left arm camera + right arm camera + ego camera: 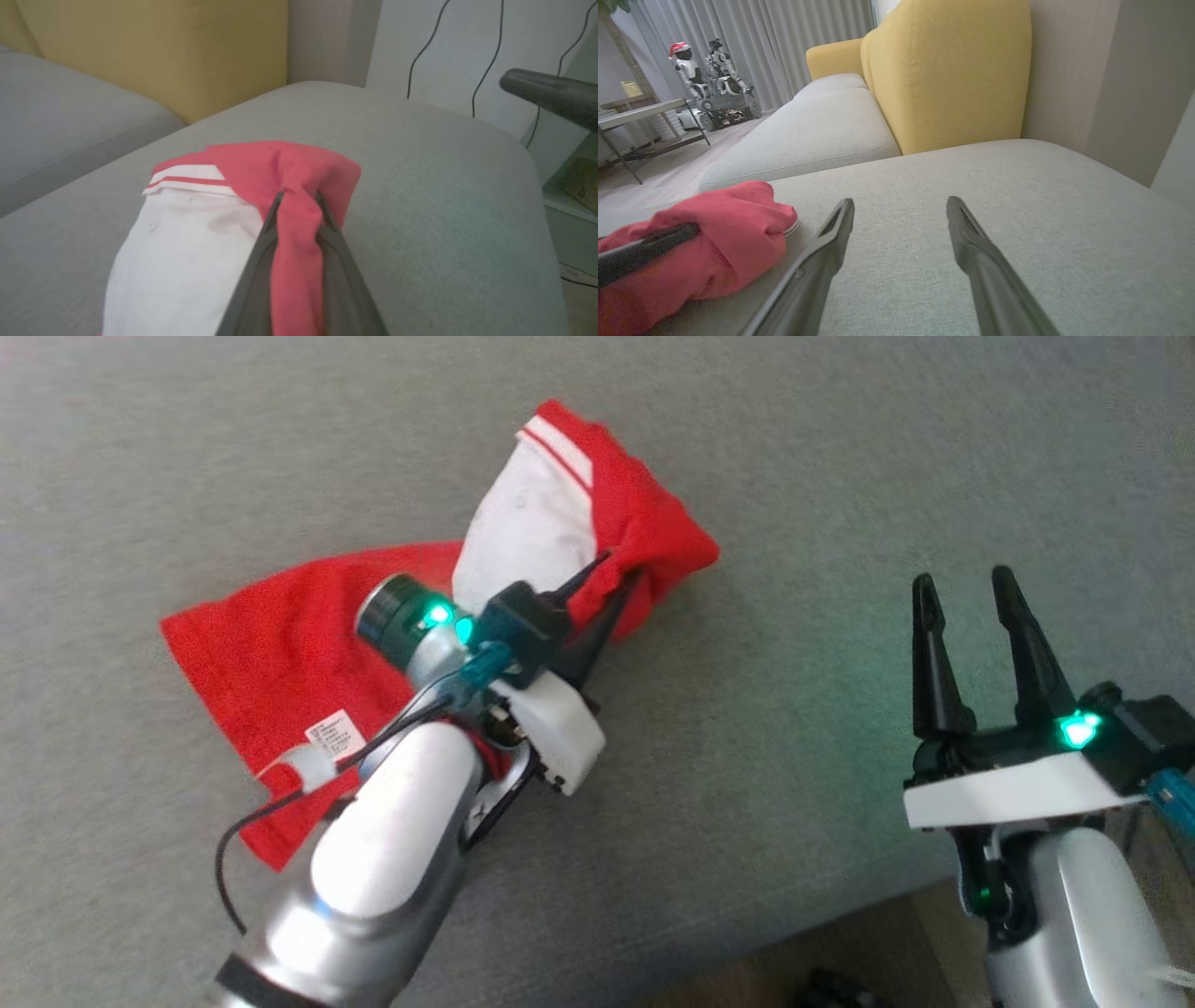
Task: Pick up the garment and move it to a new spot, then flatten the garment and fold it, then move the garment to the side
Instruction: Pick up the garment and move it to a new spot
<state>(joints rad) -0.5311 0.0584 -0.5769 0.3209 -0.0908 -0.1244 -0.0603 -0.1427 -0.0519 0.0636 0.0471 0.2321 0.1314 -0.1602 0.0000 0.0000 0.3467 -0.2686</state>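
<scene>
The garment (pixel 280 644), bright red shorts with white lining and white trim stripes, lies bunched on the grey sofa cushion (pixel 840 476). My left gripper (pixel 621 569) is shut on a bunch of its red fabric (pixel 296 219) beside the white lining (pixel 187 238); the cloth runs up between the two dark fingers. A white care label (pixel 336 735) shows near my left forearm. My right gripper (pixel 966 583) stands open to the right of the garment, apart from it, with bare cushion between its fingertips (pixel 899 205). The right wrist view has the red heap (pixel 719 238) at lower left.
A yellow sofa back (pixel 948 70) rises behind the cushion, with a second grey seat (pixel 808 135) beside it. The cushion's front edge and wooden floor (pixel 840 952) lie near my right arm. Cables hang on the wall (pixel 467 51). A small table (pixel 640 116) and toy robots (pixel 705 74) stand far off.
</scene>
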